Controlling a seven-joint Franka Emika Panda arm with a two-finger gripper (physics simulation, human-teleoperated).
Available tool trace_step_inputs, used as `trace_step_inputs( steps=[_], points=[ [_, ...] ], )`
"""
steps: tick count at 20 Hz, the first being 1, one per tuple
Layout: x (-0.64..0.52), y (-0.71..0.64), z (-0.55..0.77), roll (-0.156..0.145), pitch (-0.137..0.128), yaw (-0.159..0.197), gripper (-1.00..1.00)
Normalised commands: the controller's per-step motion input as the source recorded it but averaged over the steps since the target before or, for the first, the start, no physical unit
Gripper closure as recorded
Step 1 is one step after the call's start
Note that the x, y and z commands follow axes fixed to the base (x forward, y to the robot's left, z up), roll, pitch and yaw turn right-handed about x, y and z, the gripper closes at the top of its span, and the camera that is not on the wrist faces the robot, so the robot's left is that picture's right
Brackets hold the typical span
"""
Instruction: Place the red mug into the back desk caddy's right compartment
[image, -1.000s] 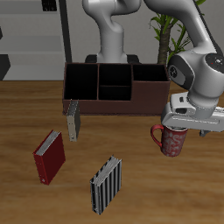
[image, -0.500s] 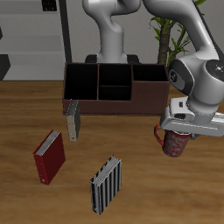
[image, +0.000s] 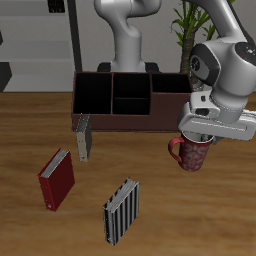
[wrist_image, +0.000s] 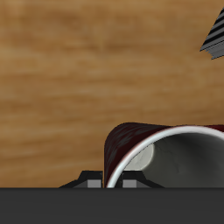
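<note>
The red mug hangs upright just above the table, in front of the back desk caddy, with its handle toward the books. My gripper is directly over it and shut on the mug's wall. In the wrist view the mug shows its white inside, and the rim runs between my fingertips; the gripper straddles it. The caddy is dark maroon with black insides. Its right compartment is the end bin nearest the mug and looks empty.
A grey book stands against the caddy's front near its other end. A red book and a striped book lie nearer the table's front edge; the striped book also shows in the wrist view. A plant stands behind the caddy.
The gripper and the mug have moved together, a little upward and toward the caddy. The mug has turned slightly with it. The books and caddy have not moved.
</note>
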Motion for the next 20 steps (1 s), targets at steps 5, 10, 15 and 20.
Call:
trace_step_inputs(
  steps=[5, 10, 15, 20],
  points=[
    [-0.28, -0.39, 0.8, -0.031, -0.103, 0.048, 1.0],
    [-0.43, -0.41, 0.74, -0.034, -0.079, 0.044, 1.0],
    [-0.57, -0.33, 0.69, -0.016, -0.089, 0.065, 1.0],
    [-0.67, -0.15, 0.63, 0.006, -0.07, 0.044, 1.0]
  ],
)
